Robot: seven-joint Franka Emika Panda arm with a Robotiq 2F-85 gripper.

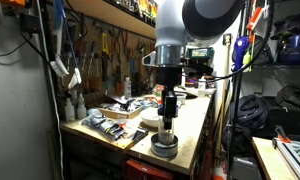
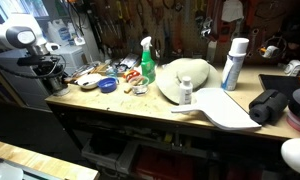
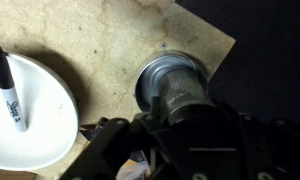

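Note:
My gripper hangs straight down over the near corner of a wooden workbench. In the wrist view its fingers appear closed around a see-through cylinder that stands upright in or just above a round grey metal cup. The cup's rim shows around the cylinder. A white bowl lies beside it with a black marker inside. The bowl also shows in an exterior view. In an exterior view the gripper is at the bench's left end.
A tray of small tools lies beside the bowl. Tools hang on the pegboard wall. Along the bench stand a green spray bottle, a white hat-like shape, a white can and a black bag. The bench edge is right by the cup.

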